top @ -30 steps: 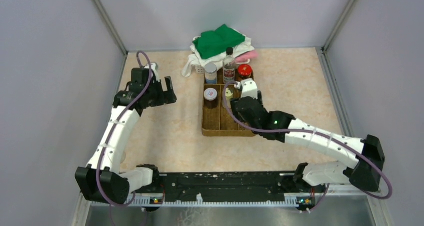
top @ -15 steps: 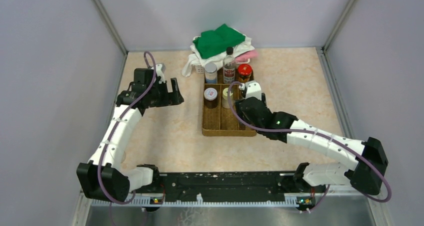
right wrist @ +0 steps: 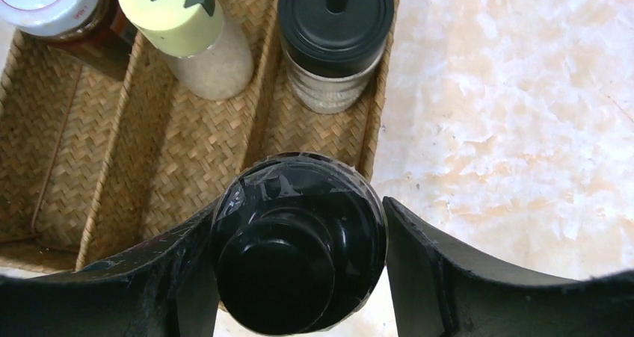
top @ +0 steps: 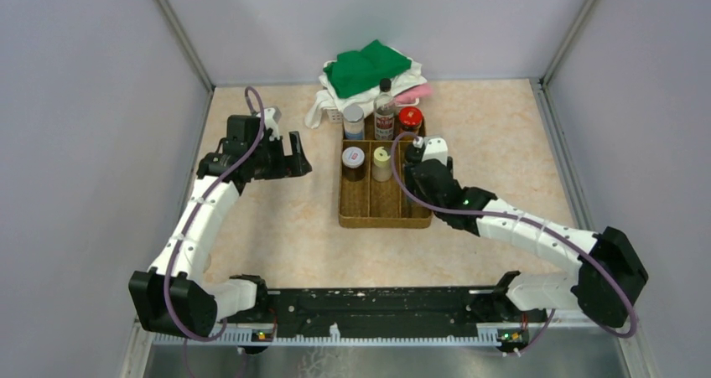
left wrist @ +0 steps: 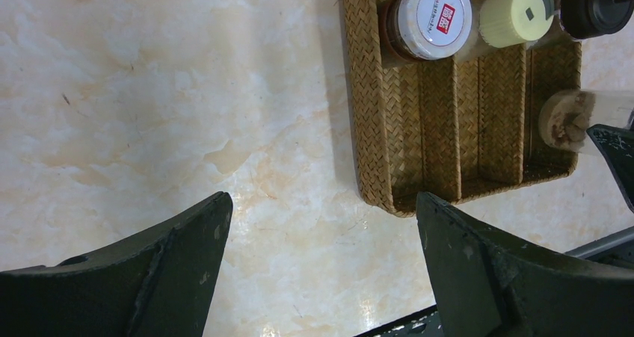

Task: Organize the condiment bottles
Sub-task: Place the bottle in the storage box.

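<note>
The brown woven tray [top: 345, 217] holds a grey-lidded jar [top: 354, 120], a tall clear black-capped bottle [top: 385, 110] and a red-lidded jar [top: 409, 117] at its far end. A white-lidded jar [top: 353, 161] and a yellowish-lidded bottle [top: 382, 162] stand in front of them. A black-lidded jar [right wrist: 335, 34] stands in the right compartment. My right gripper [top: 417, 167] is shut on a black-capped bottle [right wrist: 299, 266] above the right compartment's wall. My left gripper [top: 289, 155] is open and empty above the table, left of the tray.
A pile of green and white cloths [top: 369, 72] lies behind the tray against the back wall. Grey walls enclose the table on three sides. Marbled tabletop [left wrist: 187, 90] lies left of the tray, and more shows right of it [right wrist: 523, 90].
My right gripper has moved slightly right, uncovering more of the yellowish-lidded bottle. My left gripper has shifted slightly right toward the tray.
</note>
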`<state>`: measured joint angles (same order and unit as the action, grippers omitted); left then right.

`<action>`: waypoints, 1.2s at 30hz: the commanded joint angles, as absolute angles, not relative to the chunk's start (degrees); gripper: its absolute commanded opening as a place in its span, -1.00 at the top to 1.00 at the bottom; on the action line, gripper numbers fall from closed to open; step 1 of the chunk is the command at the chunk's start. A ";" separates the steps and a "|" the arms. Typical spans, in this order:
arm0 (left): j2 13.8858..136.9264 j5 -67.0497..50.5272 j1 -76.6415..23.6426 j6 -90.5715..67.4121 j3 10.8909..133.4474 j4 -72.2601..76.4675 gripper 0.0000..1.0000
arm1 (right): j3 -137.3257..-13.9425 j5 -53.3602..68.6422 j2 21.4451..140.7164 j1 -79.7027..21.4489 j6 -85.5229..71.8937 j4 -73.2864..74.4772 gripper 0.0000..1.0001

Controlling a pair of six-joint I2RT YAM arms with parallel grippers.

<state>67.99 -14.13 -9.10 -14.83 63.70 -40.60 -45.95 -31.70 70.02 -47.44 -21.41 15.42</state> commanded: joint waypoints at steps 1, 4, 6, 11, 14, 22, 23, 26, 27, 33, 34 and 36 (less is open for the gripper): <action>67.46 -14.84 -9.40 -14.14 64.07 -38.59 -0.98 | -43.88 -28.65 70.83 -46.17 -22.76 7.02 0.36; 67.54 -14.77 -9.40 -14.24 64.14 -38.55 -0.98 | -42.65 -27.36 72.07 -46.05 -22.78 4.27 0.36; 67.52 -14.62 -9.40 -14.24 64.24 -38.60 -0.98 | -42.83 -26.92 73.40 -46.03 -22.77 3.67 0.37; 67.25 -13.78 -9.40 -14.07 64.25 -38.83 -0.98 | -42.89 -26.40 75.98 -45.99 -22.81 2.48 0.37; 66.90 -12.48 -9.40 -14.26 64.13 -39.10 -0.98 | -42.65 -26.32 76.67 -46.00 -23.09 2.20 0.34; 68.83 -4.87 -9.40 -17.53 63.40 -40.03 -0.98 | -42.84 -26.19 76.26 -46.02 -23.09 3.87 -0.46; 69.41 -4.48 -9.40 -18.32 63.38 -40.45 -0.98 | -42.93 -26.09 76.04 -46.04 -22.97 4.26 -0.53; 71.30 -3.66 -9.40 -21.06 63.74 -41.88 -0.98 | -42.98 -26.14 74.85 -46.00 -22.35 5.08 -0.58; 72.08 -4.06 -9.40 -21.24 64.11 -42.59 -0.98 | -42.90 -26.18 74.49 -45.98 -22.20 5.32 -0.60; 72.45 -1.78 -9.40 -21.90 66.17 -45.24 -0.98 | -42.82 -27.14 71.27 -46.01 -22.26 8.56 -0.66; 71.71 0.29 -9.40 -22.11 66.44 -45.40 -0.98 | -43.07 -27.41 70.27 -46.04 -22.51 9.61 -0.66; 69.98 6.70 -9.40 -23.32 66.84 -45.46 -0.98 | -44.39 -27.59 68.24 -46.04 -22.28 12.06 -0.66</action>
<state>73.38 -2.70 -9.19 -20.95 63.75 -44.93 -42.63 -26.28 73.14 -46.35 -22.52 8.67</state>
